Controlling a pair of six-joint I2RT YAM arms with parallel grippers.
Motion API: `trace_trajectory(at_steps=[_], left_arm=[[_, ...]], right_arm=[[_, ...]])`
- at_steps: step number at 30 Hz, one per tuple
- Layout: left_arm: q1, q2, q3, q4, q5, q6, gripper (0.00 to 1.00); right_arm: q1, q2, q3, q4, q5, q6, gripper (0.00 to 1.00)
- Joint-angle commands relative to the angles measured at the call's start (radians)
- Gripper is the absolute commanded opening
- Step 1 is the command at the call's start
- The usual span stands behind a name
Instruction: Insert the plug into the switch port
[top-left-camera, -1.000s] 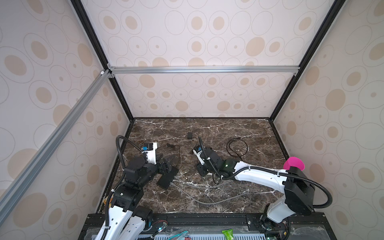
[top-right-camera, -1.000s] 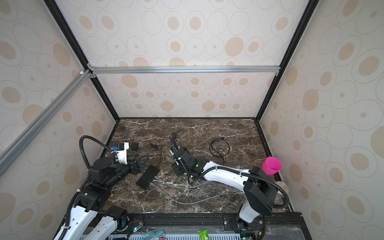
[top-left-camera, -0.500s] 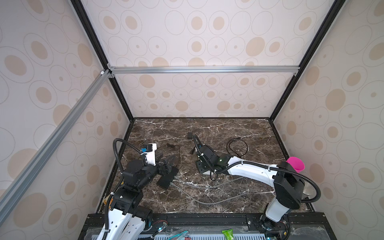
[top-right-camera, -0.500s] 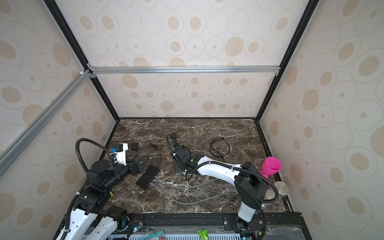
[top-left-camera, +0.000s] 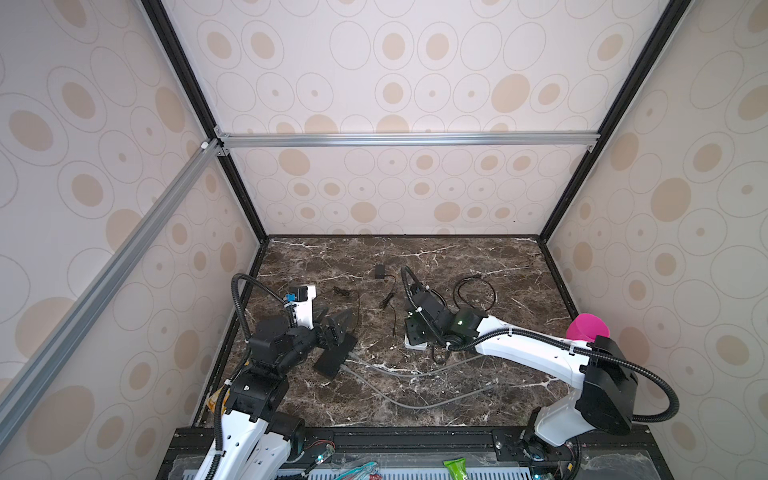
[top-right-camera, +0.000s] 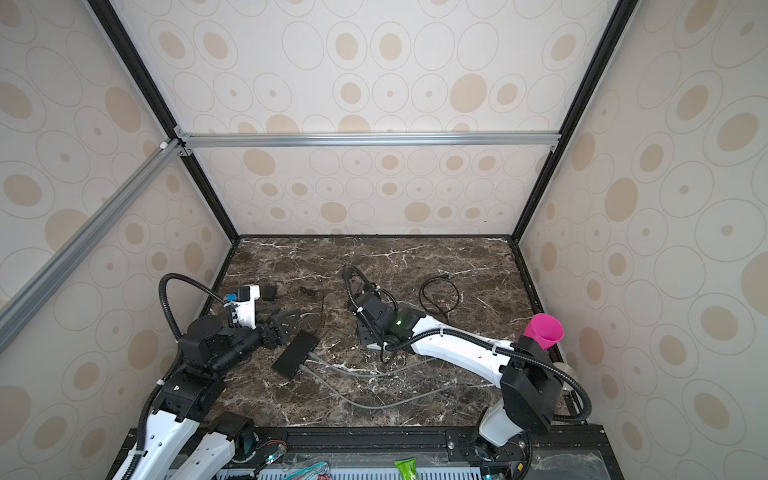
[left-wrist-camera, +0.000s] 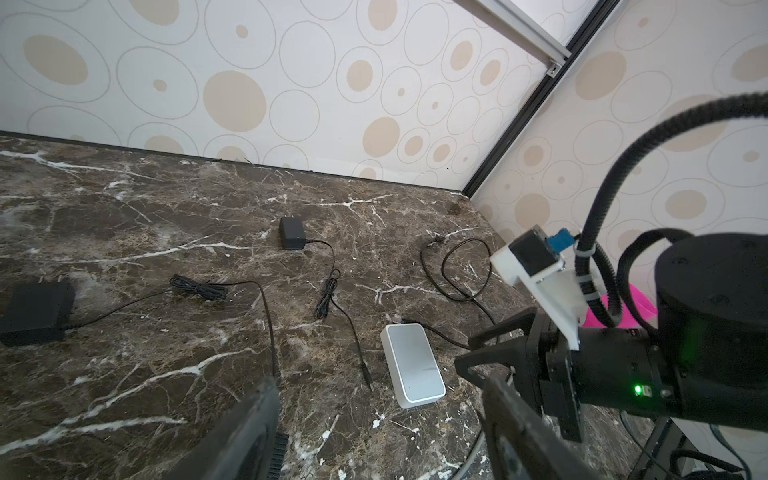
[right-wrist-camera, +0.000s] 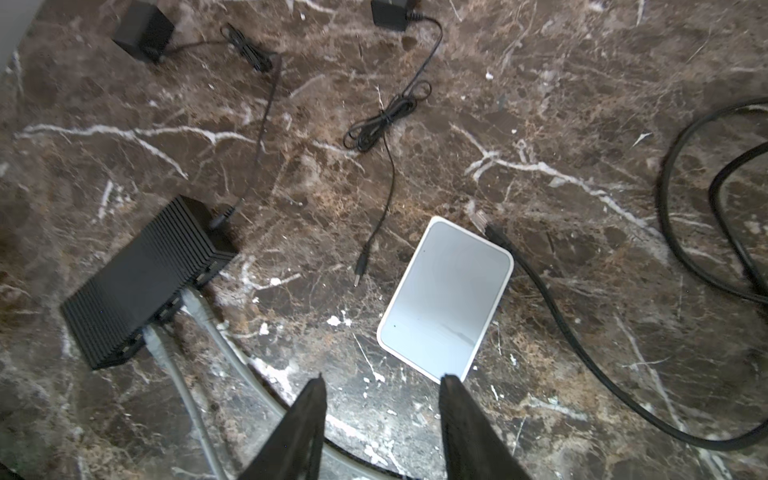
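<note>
While neither plug is yet held, the step in hand is judged to be the approach to pick-up. The right gripper (right-wrist-camera: 384, 380) hovers over one short edge of the white switch (right-wrist-camera: 446, 291), jaws parted with nothing between them. The left gripper (top-left-camera: 332, 320) is spread wide and empty, near the black switch (right-wrist-camera: 141, 278) (already fitted with two grey cables (right-wrist-camera: 166, 353)). Two loose plugs lie on the marble table (right-wrist-camera: 582, 104): a barrel plug (right-wrist-camera: 360, 266) just beside a long side of the white switch, and a network plug (right-wrist-camera: 482, 220) at the corner away from the right gripper. Which one is intended cannot be told. Next, the chosen plug should be pinched behind its tip, lifted and aligned. The white switch's ports are not shown, so the port face must first be located.
</note>
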Motion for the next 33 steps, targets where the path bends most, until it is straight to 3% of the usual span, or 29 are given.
trace_trajectory(at_steps=[1, 5, 20, 27, 33], left_arm=[[0.021, 0.027, 0.006, 0.027, 0.012, 0.020, 0.77], [0.041, 0.049, 0.003, 0.032, 0.012, 0.015, 0.76], [0.053, 0.015, 0.006, 0.015, -0.015, 0.019, 0.76], [0.053, -0.010, -0.001, 0.026, -0.015, 0.015, 0.77], [0.056, 0.024, -0.001, 0.035, 0.010, 0.012, 0.76]], right_arm=[[0.002, 0.016, -0.014, 0.028, 0.000, -0.069, 0.47], [0.003, 0.043, 0.019, 0.000, 0.029, -0.146, 0.46], [-0.045, 0.290, 0.155, 0.001, -0.022, -0.140, 0.41], [-0.080, 0.381, 0.212, 0.009, -0.134, -0.127, 0.36], [-0.077, 0.420, 0.258, 0.023, -0.164, -0.104, 0.34]])
